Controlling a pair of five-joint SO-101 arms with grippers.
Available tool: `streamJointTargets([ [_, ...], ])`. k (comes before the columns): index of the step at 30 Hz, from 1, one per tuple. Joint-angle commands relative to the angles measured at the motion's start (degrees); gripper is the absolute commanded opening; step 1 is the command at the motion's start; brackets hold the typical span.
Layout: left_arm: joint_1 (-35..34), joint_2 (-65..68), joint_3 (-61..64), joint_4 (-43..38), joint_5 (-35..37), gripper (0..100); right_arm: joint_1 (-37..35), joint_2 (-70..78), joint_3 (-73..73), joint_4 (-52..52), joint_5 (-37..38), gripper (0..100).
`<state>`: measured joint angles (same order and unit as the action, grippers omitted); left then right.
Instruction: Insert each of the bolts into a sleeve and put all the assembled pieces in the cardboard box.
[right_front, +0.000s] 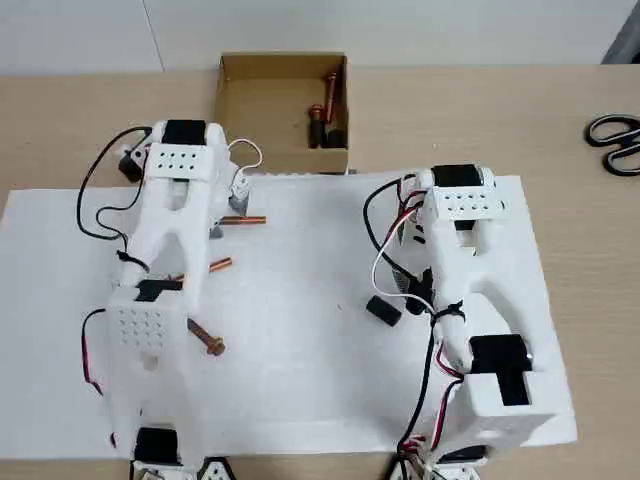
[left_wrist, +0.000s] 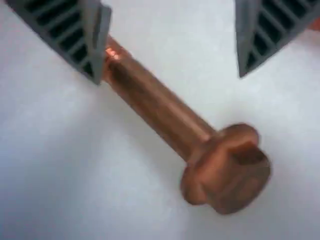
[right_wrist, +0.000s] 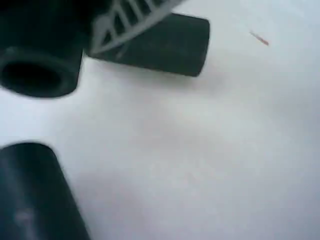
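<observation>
A copper bolt (left_wrist: 170, 117) with a flanged hex head lies flat on the white sheet, its shaft end under one of the spread fingers of my open left gripper (left_wrist: 167, 75). From above, that gripper (right_front: 237, 203) hangs just over this bolt (right_front: 243, 220). Two more bolts (right_front: 218, 265) (right_front: 207, 340) lie nearer the left arm's base. My right gripper (right_front: 408, 282) is low over black sleeves (right_wrist: 170, 45) (right_wrist: 40, 67) (right_wrist: 32, 200). Another sleeve (right_front: 383, 310) lies beside it. The cardboard box (right_front: 250, 100) at the back holds assembled pieces (right_front: 322, 112).
The white sheet (right_front: 300, 380) covers most of the wooden table, with free room between the two arms. Scissors (right_front: 615, 140) lie at the far right edge. Loose black, red and white cables hang off both arms.
</observation>
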<state>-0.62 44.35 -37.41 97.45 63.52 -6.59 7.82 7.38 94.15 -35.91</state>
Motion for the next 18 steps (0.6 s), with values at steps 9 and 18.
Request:
streamJointTargets([
  [9,-5.4,1.5,3.0,-4.7,0.4,16,0.5,-0.3,-0.3,-0.3,0.3,0.2],
  [18,-5.6,5.6,2.9,-1.1,0.4,15,2.2,-0.6,-0.3,0.0,1.8,0.2],
])
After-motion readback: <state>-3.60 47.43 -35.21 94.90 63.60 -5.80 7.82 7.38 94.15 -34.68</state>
